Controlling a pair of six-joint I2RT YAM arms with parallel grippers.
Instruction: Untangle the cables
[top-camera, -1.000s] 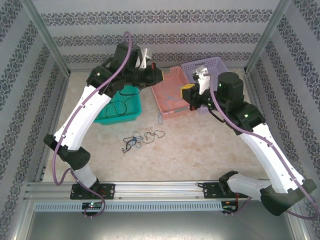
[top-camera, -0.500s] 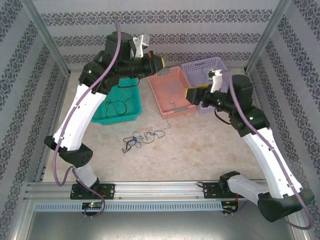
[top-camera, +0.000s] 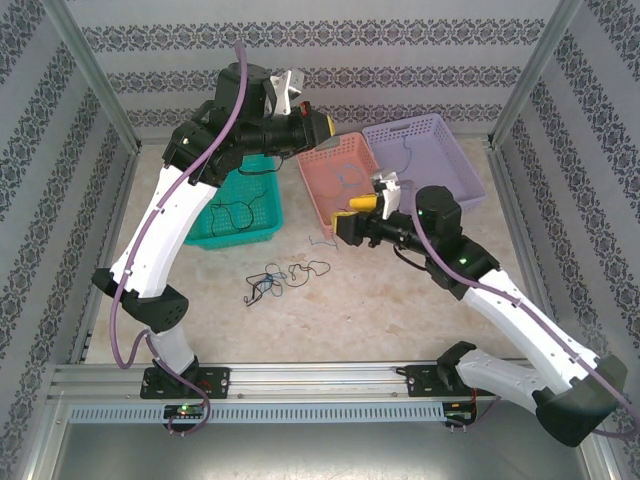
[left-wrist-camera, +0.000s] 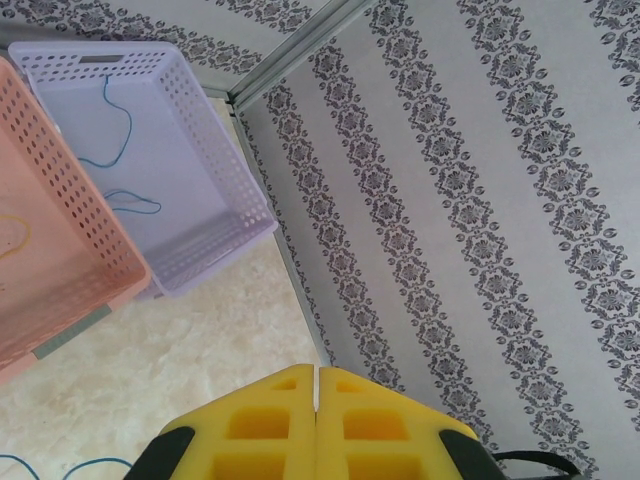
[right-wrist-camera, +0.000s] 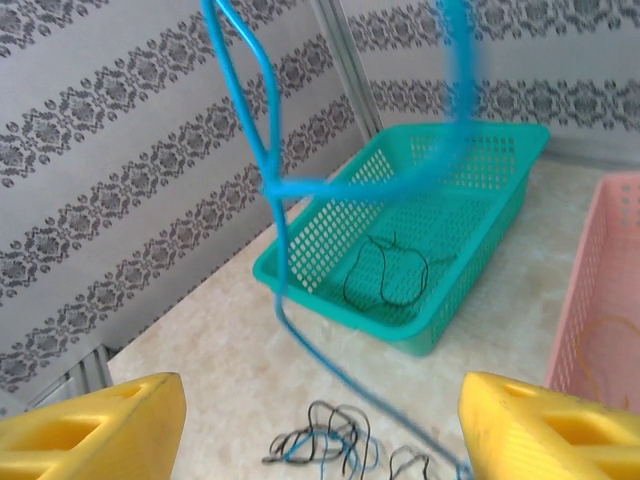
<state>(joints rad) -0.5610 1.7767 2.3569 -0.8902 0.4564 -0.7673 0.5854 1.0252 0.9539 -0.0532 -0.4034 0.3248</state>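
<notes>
Overhead view of a bench (top-camera: 400, 300) w/ three baskets along its far side: green basket (top-camera: 258, 236), pink basket (top-camera: 322, 158), purple basket (top-camera: 455, 170). Each has a loose strand lying in it, prob. sorted there one per basket. The rest of the cables (top-camera: 278, 278) sit as a small black-and-blue tangle on the bare bench, near the front of the green and pink baskets.

The right end effector (top-camera: 350, 222) hovers near the pink basket's near-left corner, yellow fingers spread wide. In its wrist cam a blue cable (right-wrist-camera: 275, 187) hangs loose btwn the spread fingers and trails down past the tangle toward the right-hand finger. These fingers don't pinch it, and the left end effector prob. holds up its top end.

The left end effector (top-camera: 322, 125) is raised by the pink basket's far-left corner, pads pressed together w/ nothing seen btwn them, but prob. holding up the blue cable.
</notes>
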